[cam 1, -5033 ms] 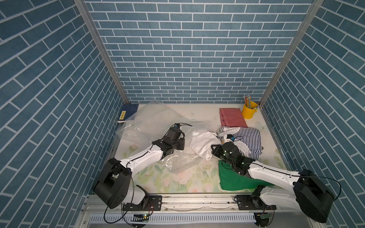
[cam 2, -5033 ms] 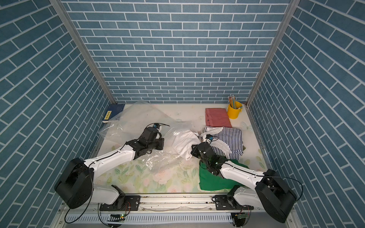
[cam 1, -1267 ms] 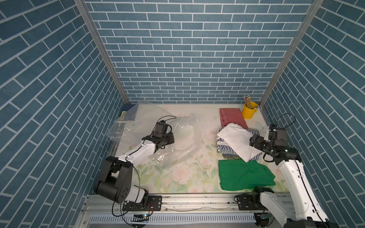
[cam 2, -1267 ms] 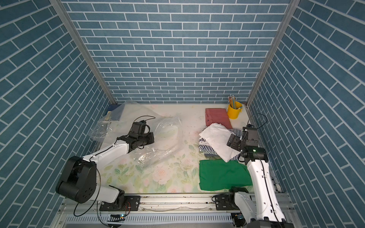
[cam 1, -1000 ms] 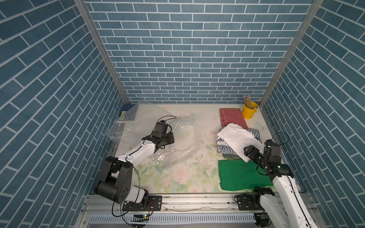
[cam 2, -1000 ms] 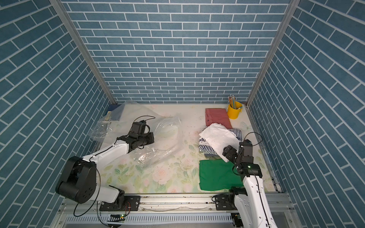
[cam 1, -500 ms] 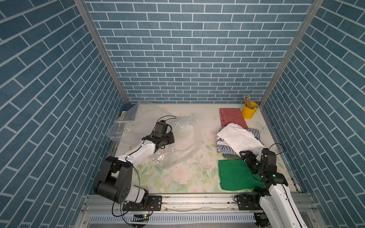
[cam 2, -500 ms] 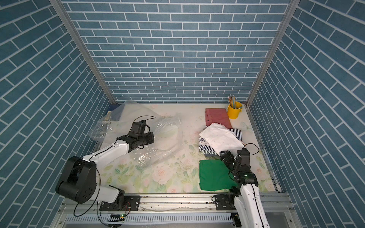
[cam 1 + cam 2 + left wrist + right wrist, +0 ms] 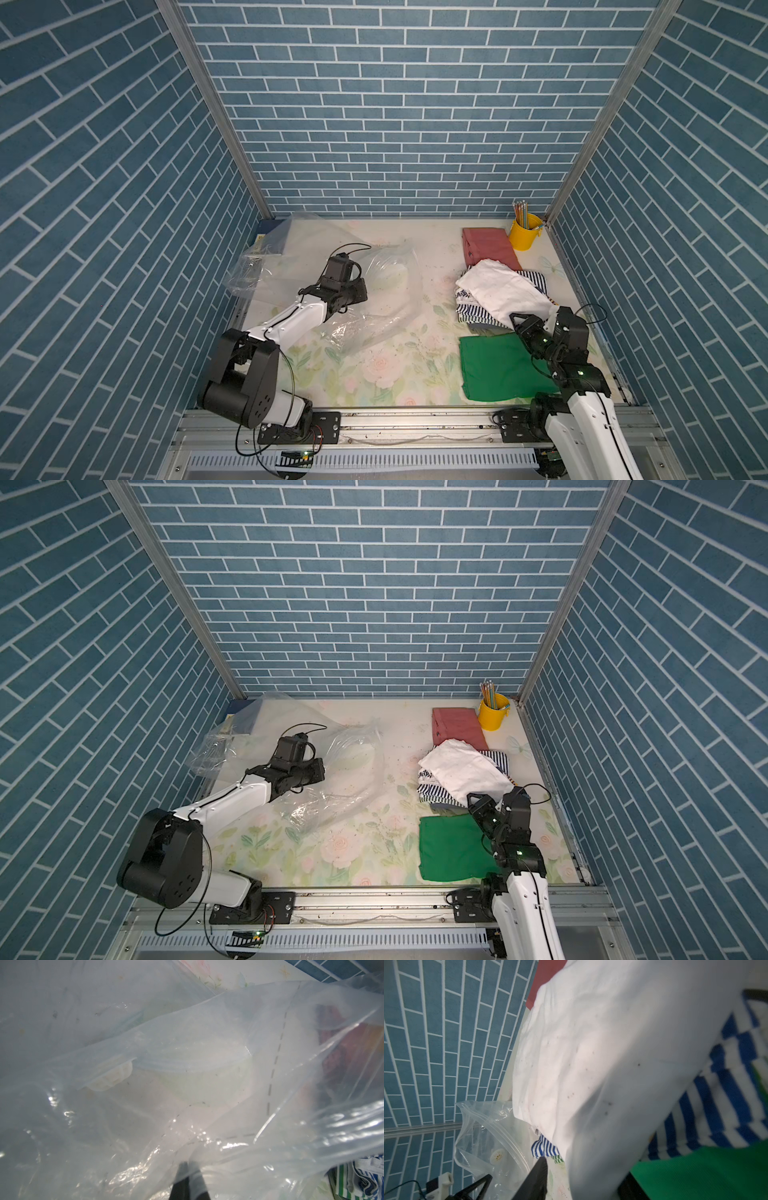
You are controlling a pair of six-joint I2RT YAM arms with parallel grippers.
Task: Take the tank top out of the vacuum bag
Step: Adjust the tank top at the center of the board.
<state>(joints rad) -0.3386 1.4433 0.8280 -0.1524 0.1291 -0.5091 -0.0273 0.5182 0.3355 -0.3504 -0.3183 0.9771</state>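
The white tank top (image 9: 498, 291) (image 9: 465, 771) lies outside the bag, spread over a striped garment at the right. My right gripper (image 9: 519, 324) (image 9: 473, 802) sits low at its near corner. In the right wrist view its jaws stand apart, open (image 9: 585, 1167), with the tank top's (image 9: 591, 1053) blurred white cloth lying loosely between them. The clear vacuum bag (image 9: 386, 291) (image 9: 353, 762) is crumpled at the left and looks empty. My left gripper (image 9: 362, 291) (image 9: 322, 773) (image 9: 188, 1167) is shut on the vacuum bag's (image 9: 187, 1053) film.
The striped garment (image 9: 478, 311) lies under the tank top. A folded green cloth (image 9: 498, 365) is at the front right. A red cloth (image 9: 488, 247) and a yellow cup of pencils (image 9: 525, 235) sit at the back right. A blue book (image 9: 270, 226) lies under the bag's far corner.
My right arm has moved to the right and its jaws have widened. The tank top has moved right, from the bag onto the striped garment. The left arm and bag have moved.
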